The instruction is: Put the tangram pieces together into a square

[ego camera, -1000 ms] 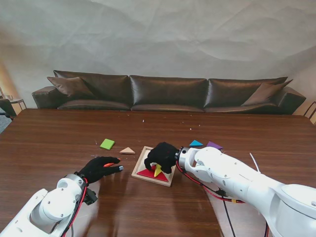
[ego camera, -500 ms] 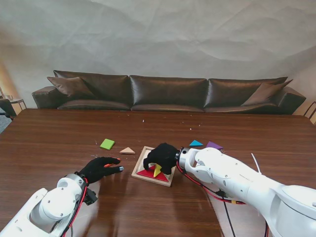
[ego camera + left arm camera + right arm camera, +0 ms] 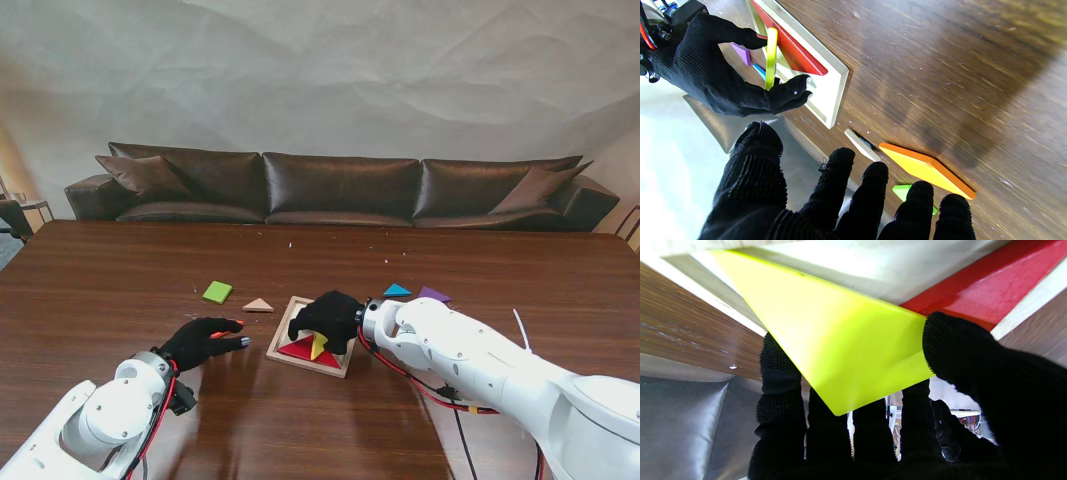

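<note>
Right hand (image 3: 325, 318) pinching the yellow triangle (image 3: 318, 345) on edge over the wooden tray (image 3: 283, 330) — beside the red triangle (image 3: 300, 350) lying in the near corner. Tip flat, seat against red's edge. Left hand (image 3: 200, 342) fingers spread, empty — orange piece (image 3: 927, 170) just beside.

A long dark brown leather sofa (image 3: 340, 190) with a cushion (image 3: 142, 173) at each end stands along the far edge of the dark wooden surface (image 3: 110, 290). Behind it hangs a pale, wrinkled wall (image 3: 320, 80), evenly lit.
</note>
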